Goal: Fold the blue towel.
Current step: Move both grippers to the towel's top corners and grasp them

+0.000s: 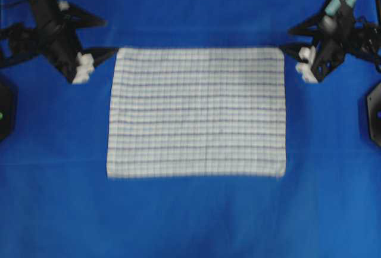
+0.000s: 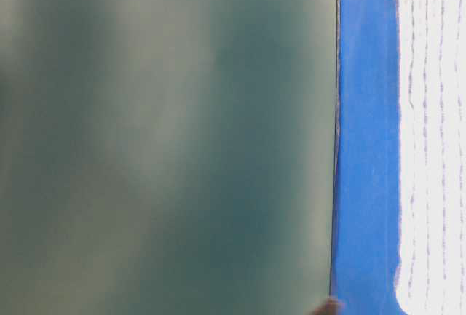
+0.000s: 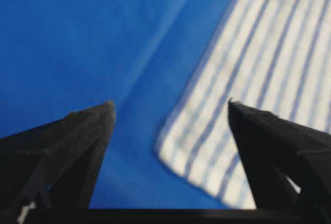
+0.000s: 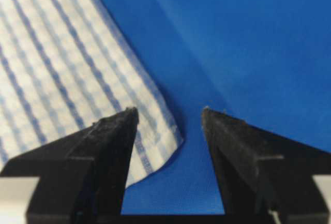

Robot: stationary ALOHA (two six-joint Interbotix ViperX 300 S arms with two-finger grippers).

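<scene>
Your towel (image 1: 196, 112) lies flat in the middle of the desk (image 1: 190, 222). It looks thin, soft and floppy. Pinch it at the far corners. Both jaws stand wide, holding nothing: left gripper (image 1: 98, 37) and right gripper (image 1: 293, 39) beside those corners.

One blue towel (image 1: 196, 112) lay at the centre. One blue sheet (image 1: 196, 222) covered the table. Two grippers were counted: the left gripper (image 1: 107, 36) at ten o'clock, the right gripper (image 1: 286, 39) at two o'clock.
</scene>
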